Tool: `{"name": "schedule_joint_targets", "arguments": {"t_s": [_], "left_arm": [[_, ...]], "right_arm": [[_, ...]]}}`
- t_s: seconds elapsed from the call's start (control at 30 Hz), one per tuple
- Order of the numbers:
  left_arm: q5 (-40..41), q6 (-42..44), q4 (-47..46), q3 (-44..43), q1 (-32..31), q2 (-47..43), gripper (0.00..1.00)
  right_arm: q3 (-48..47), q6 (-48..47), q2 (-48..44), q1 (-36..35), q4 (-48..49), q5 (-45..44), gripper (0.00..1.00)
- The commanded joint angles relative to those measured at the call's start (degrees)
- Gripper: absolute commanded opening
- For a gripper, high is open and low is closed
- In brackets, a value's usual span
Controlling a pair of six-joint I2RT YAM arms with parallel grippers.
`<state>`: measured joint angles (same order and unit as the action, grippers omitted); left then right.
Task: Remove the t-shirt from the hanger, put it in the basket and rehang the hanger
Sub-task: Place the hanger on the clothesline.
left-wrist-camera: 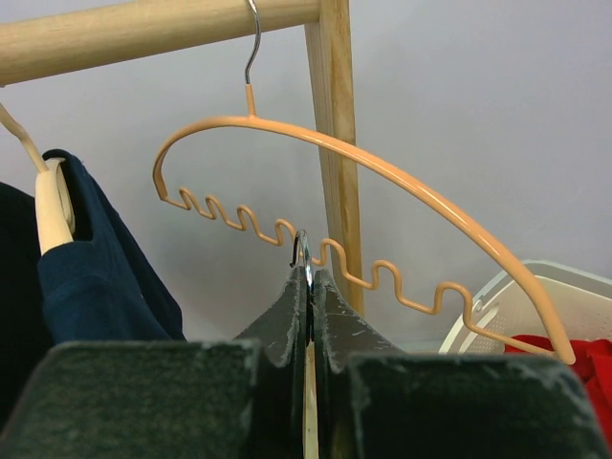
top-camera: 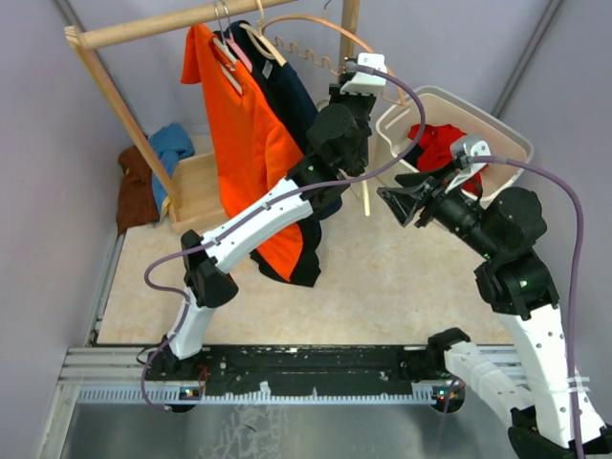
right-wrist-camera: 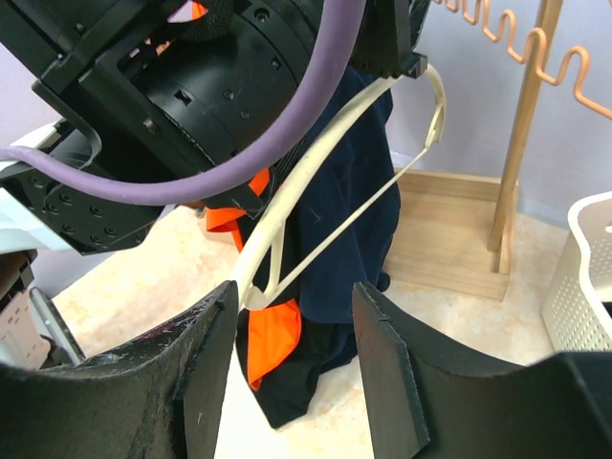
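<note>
Left arm: I see it reaching from its base at lower left up to the upper centre, wrist just under the wooden rail.
Left gripper: fingers pressed together, pinching the metal hook of the cream hanger.
Right arm: folded at the right of the frame, forearm aimed left toward the hanging clothes.
Right gripper: jaws apart, nothing between them.
Hanger position: it hangs bare below the left gripper, in front of the navy t-shirt.
Hanger axis: steeply tilted in my right wrist view, from upper right down to lower left; the low end is just beside the right gripper's left finger, and I cannot tell whether they touch.
Clothes on the rail: orange t-shirt left of the navy one.
In the way: an empty wavy orange hanger just beyond the left fingertips, rack post behind it.
Right side: white basket holding a red garment.
</note>
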<state>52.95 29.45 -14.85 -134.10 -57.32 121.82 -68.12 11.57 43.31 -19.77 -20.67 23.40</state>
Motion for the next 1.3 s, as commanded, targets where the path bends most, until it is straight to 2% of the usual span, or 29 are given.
{"name": "schedule_joint_targets", "arguments": {"t_s": [0.0, 0.43, 0.8, 1.27], "left_arm": [[-0.1, 0.9, -4.6, -1.4, 0.4, 0.4, 0.0], [1.8, 2.1, -10.9, -0.9, 0.4, 2.6, 0.0], [2.6, 2.8, -12.0, -1.1, 0.2, 3.0, 0.0], [3.6, 4.8, -14.1, -1.3, -1.2, 3.5, 0.0]], "right_arm": [[0.9, 1.2, 0.4, -0.5, 3.7, 2.4, 0.51], [3.0, 2.4, 1.0, -0.6, 4.9, 2.3, 0.51], [3.7, 2.8, 2.7, -1.5, 5.3, 0.9, 0.51], [5.5, 3.8, 4.5, -3.7, 8.7, -5.2, 0.37]]}}
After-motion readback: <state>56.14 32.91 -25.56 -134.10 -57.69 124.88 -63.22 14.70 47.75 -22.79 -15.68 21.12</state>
